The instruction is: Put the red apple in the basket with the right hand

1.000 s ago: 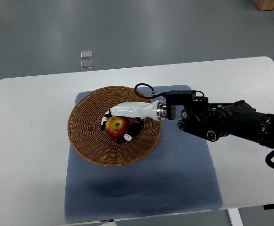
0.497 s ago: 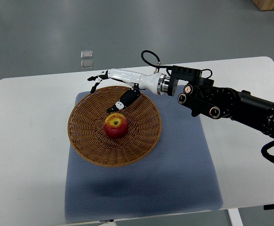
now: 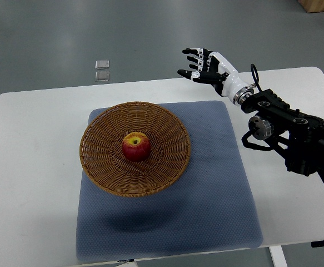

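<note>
Right robot hand (image 3: 202, 65) raised at the far right, fingers spread, nothing held, well apart from the basket (image 3: 103, 130). Red apple (image 3: 136, 146) resting in the middle of the woven basket, stem end up, so axis roughly upright. Skin red with a yellow patch around the stem. Basket on a blue mat (image 3: 217, 189) on the white surface (image 3: 34, 167).

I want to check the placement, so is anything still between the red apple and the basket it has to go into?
Nothing visible does. The red apple already lies in the middle of the basket, resting on the weave. The right robot hand is open and up past the table's far edge, apart from both.
</note>
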Controlling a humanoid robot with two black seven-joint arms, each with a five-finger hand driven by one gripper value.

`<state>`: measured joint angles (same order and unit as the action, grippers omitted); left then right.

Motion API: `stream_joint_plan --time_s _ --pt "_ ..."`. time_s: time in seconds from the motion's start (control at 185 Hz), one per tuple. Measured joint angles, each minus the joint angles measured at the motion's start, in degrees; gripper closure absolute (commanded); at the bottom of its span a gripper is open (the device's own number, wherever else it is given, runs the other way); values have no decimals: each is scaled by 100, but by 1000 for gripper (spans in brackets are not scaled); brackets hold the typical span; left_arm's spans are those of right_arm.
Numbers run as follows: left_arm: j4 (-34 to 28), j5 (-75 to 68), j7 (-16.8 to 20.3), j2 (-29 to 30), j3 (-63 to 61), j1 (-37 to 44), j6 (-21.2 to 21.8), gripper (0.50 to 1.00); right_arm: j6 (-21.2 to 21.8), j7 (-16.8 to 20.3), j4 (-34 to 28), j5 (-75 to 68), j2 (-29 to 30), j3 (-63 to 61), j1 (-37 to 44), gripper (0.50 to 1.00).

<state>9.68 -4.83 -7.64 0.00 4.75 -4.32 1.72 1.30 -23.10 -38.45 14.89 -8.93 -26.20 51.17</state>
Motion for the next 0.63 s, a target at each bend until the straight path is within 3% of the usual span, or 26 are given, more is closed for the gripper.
stream_joint_plan --time_s 0.162,0.627 --pt "0 0 -1 0 0 2 -2 500 -447 31 5 -597 -6 -411 -484 593" --pt "0 0 0 0 8 1 -2 500 -431 -54 -7 -683 10 -934 -900 587"
